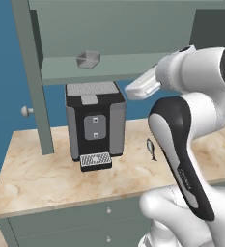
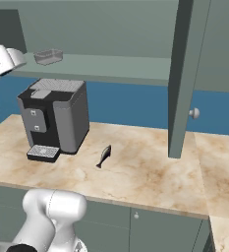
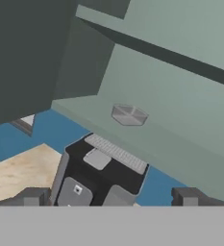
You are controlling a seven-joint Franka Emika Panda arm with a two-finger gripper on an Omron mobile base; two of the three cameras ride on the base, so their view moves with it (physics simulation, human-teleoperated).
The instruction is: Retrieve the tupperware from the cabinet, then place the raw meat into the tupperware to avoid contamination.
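The tupperware (image 1: 88,59) (image 2: 48,56) (image 3: 129,115) is a small grey translucent container standing on the lower shelf of the open cabinet (image 1: 128,29). The raw meat (image 1: 151,148) (image 2: 103,156), a little dark fish, lies on the marble counter to the right of the coffee machine. My gripper (image 3: 111,198) is open with nothing between its fingertips (image 3: 34,196). It hovers above the coffee machine, short of the shelf and facing the tupperware. My white hand (image 1: 142,86) (image 2: 5,59) is level with the shelf edge, to the right of the tupperware.
A black and grey coffee machine (image 1: 94,123) (image 2: 54,118) with a grated drip tray (image 1: 95,160) stands under the shelf. The cabinet doors (image 1: 34,72) (image 2: 182,74) stick out edge-on at either side. Grey-green drawer fronts (image 1: 85,219) lie below the counter (image 1: 41,176).
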